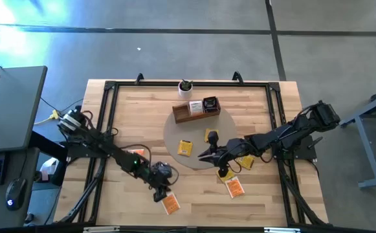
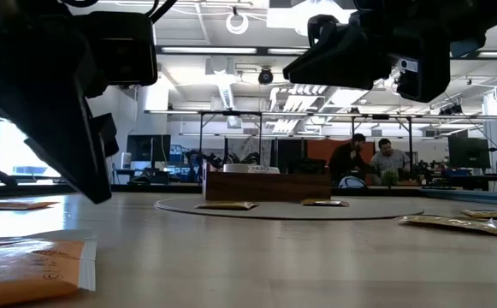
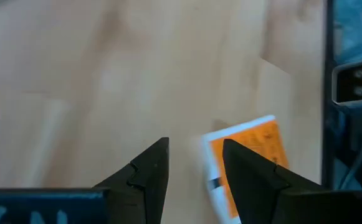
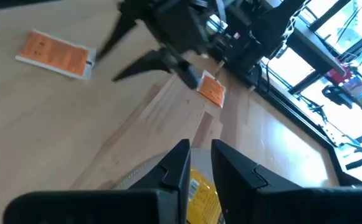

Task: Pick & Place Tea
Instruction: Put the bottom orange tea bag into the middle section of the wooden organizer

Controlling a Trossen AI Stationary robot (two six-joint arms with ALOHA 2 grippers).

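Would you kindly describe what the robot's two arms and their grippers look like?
Both arms are dark, jointed and slim, with black cables trailing along them. The left gripper and the right gripper each end in two black, wedge-shaped fingers tapering to points. No markings are readable.

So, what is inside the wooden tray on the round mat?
The wooden tray holds a pale sachet and a dark one. What lies below them in the compartments cannot be seen.

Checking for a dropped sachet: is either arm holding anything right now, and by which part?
Nothing is held. The left gripper stands open above bare wood beside an orange sachet. The right gripper has a gap between its jaws, over a yellow sachet.
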